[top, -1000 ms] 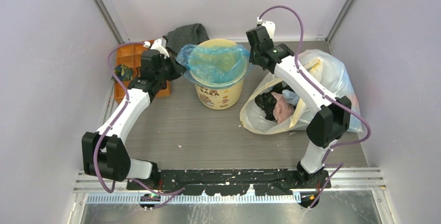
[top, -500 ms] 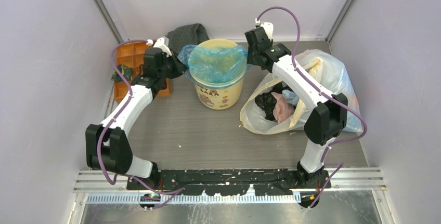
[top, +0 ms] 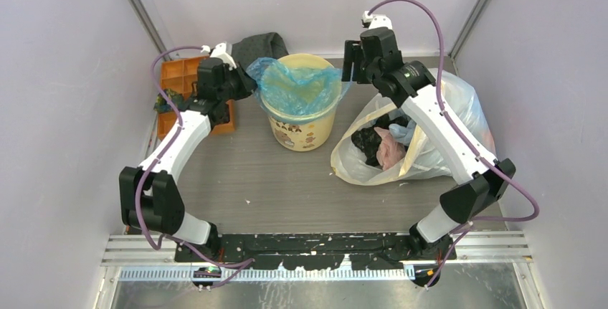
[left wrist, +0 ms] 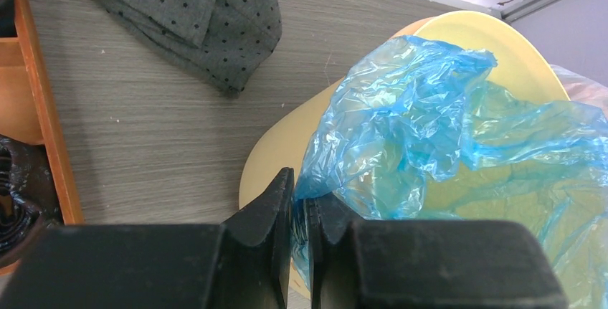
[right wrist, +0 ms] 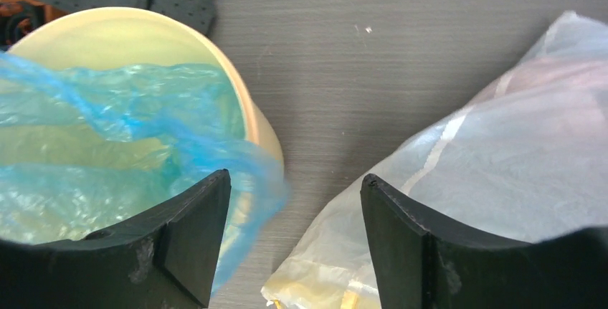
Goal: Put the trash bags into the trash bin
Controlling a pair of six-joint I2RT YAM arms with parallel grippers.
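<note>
The left end effector (left wrist: 299, 196) has its two fingers almost together. A fold of the trash bag (left wrist: 401, 130) is pinched between them, just at the left rim of the trash bin (left wrist: 502, 36). The right end effector (right wrist: 295, 187) is spread wide and holds nothing. It hangs at the right rim of the bin: one finger is over a loose blue fold that falls over the rim, and the other is over the whitish sack (right wrist: 516, 144).

The thin blue bag lies crumpled across the mouth of the bin, partly sunk inside, with its edges over the rim on the left and on the right. The far part of the mouth is uncovered and shows cream-yellow. The bin stands upright on the bench (top: 272, 180), between the two arms. The sack lies just beside it on the right, with a strip of bench between them, and dark and pink things show inside it. A grey dotted cloth (left wrist: 193, 8) lies behind the bin on the left. An orange tray (top: 179, 76) sits at the left edge of the bench.
</note>
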